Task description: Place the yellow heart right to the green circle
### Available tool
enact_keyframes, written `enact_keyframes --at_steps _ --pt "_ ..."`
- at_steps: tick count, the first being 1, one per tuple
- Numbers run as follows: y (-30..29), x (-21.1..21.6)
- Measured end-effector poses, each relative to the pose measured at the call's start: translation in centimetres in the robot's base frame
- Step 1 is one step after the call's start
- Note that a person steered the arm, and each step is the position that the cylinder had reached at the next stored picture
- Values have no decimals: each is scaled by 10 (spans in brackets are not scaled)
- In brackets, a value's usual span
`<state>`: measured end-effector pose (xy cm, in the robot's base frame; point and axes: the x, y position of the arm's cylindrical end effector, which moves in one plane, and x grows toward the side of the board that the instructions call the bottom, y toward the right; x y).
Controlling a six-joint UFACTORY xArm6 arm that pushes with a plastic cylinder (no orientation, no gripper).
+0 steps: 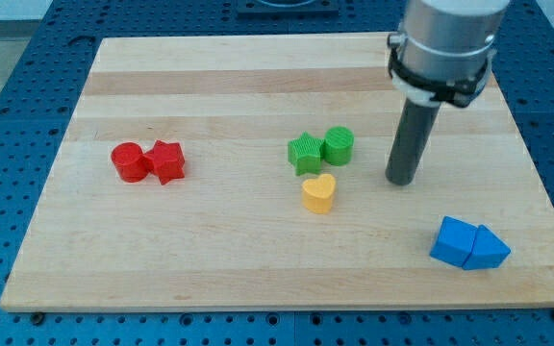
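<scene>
The yellow heart (318, 193) lies near the board's middle, just below the green pair. The green circle (339, 145) sits above and a little right of it, touching a green star-like block (305, 153) on its left. My tip (401, 181) rests on the board to the right of the green circle and the yellow heart, apart from both, roughly level with the heart's top.
A red circle (128, 161) and a red star-like block (166, 161) touch each other at the view's left. A blue cube-like block (452, 240) and a blue triangle (489, 249) sit together at the lower right. The wooden board (210, 86) has blue perforated table around it.
</scene>
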<state>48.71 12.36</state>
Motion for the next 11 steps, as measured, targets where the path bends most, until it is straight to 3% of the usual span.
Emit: enact_keyframes --at_steps 1,2,3,4,6,7,8,9,11 --pt "-15 39" --pt "-68 51" --pt "-136 49" --pt "-137 35" --pt "-23 11" --pt "-20 6" --pt "-65 20" --pt "-76 2" --pt "17 -52"
